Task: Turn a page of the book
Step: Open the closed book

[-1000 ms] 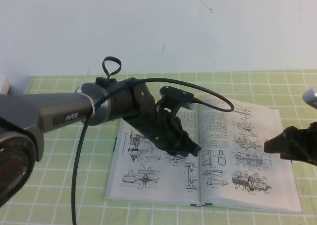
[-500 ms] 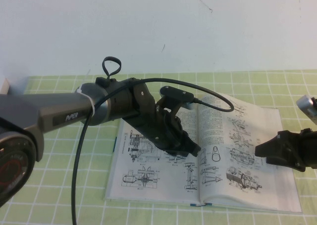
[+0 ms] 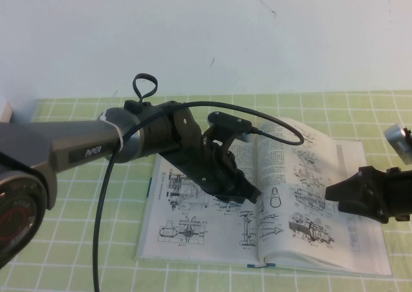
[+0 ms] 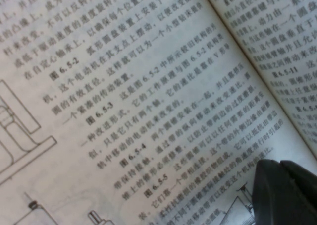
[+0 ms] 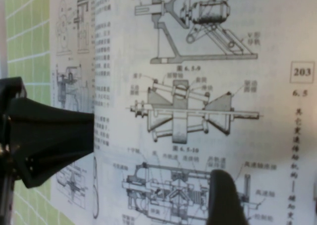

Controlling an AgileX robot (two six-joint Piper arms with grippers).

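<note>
Book (image 3: 193, 237) partly hidden by left gripper (image 3: 252, 194), fingers' state unclear; right gripper (image 3: 335, 193) fingers spread over page (image 3: 302, 202)

A green checked table (image 3: 77, 266) (a cloth cover, probably) carries the open book (image 3: 193, 240) lying flat.

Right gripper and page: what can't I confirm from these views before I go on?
- High view: whether the right gripper touches the page; its tips overlap the paper.
- Right wrist view: whether one leaf or several sit between the fingers; the edge is too close.
- High view: the left gripper hides part of the book.
- Left wrist view: left fingers cut off by the frame.
</note>
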